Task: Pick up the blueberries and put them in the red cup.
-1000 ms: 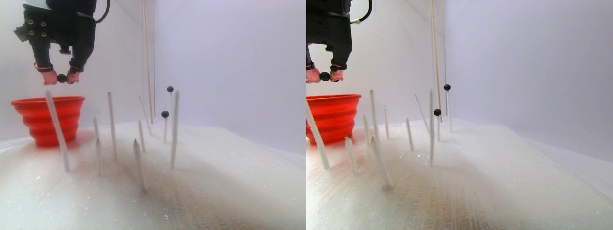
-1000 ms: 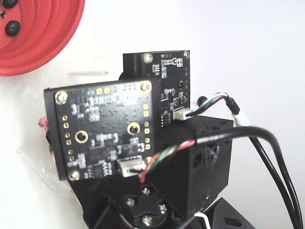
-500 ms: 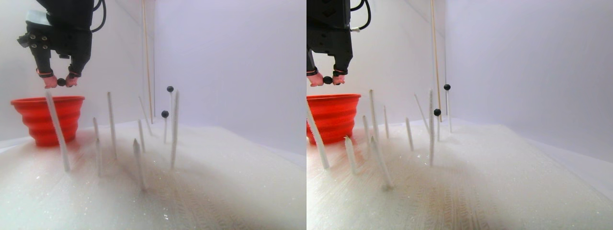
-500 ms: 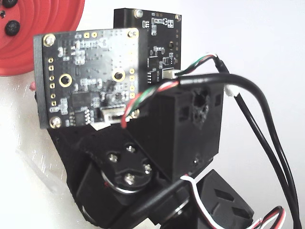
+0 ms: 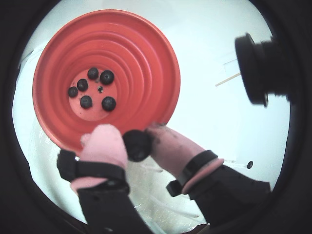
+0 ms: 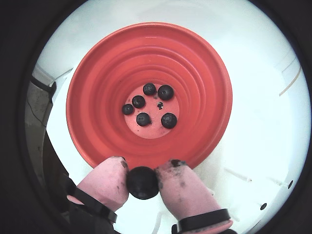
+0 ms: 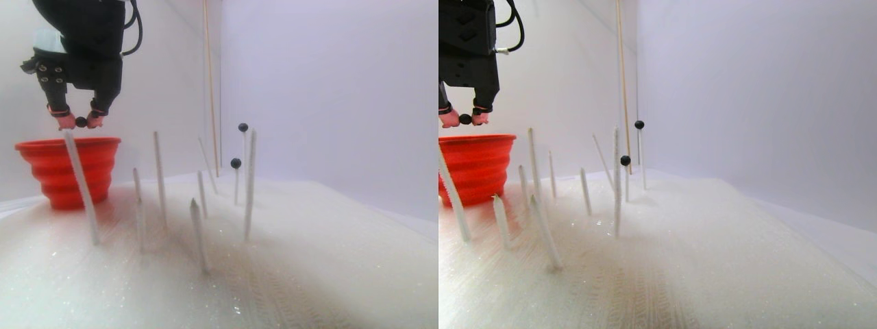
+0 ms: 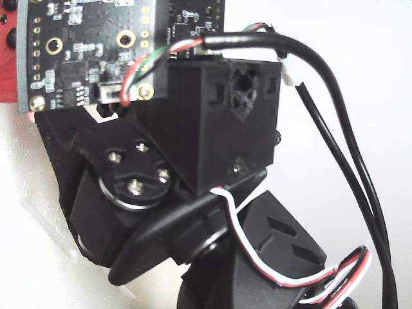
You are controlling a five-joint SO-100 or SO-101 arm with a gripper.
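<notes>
Wrist view first: held blueberry (image 5: pixel 137 145) pinched between two pink fingertips (image 5: pixel 105 144), touching both, gripper (image 5: pixel 138 145) narrowed tight on it. Same grip in another wrist view, held blueberry (image 6: pixel 142 182) squeezed between pink pads (image 6: pixel 108 177), gripper (image 6: pixel 143 183) sitting just over the near rim of the red cup (image 6: pixel 204 92). Seen from the side in the stereo pair view, berry (image 7: pixel 81 122) hanging a little above the cup rim (image 7: pixel 68 144), not touching it, gripper (image 7: pixel 81 123) pointing straight down.

Inside the red cup (image 5: pixel 146 58), six blueberries (image 5: pixel 86 102) resting on the flat centre disc, loosely ringed around a tiny dark mark in the middle; same six blueberries (image 6: pixel 168 120) visible in another wrist view, apart from one another, all on the lowest ring. Stepped concentric rings rising from there to the wide rim.

Farther out in the stereo pair view, two more blueberries (image 7: pixel 242 127) perched atop thin white sticks (image 7: pixel 159 179), well apart from the cup, among several bare sticks standing in a white glittery ground (image 7: pixel 308 267).

Fixed view mostly filled by black arm housing (image 8: pixel 219 122), a circuit board (image 8: pixel 90 45) and cables (image 8: pixel 335 116); only a red sliver of cup (image 8: pixel 6 71) at the left edge, gripper hidden.
</notes>
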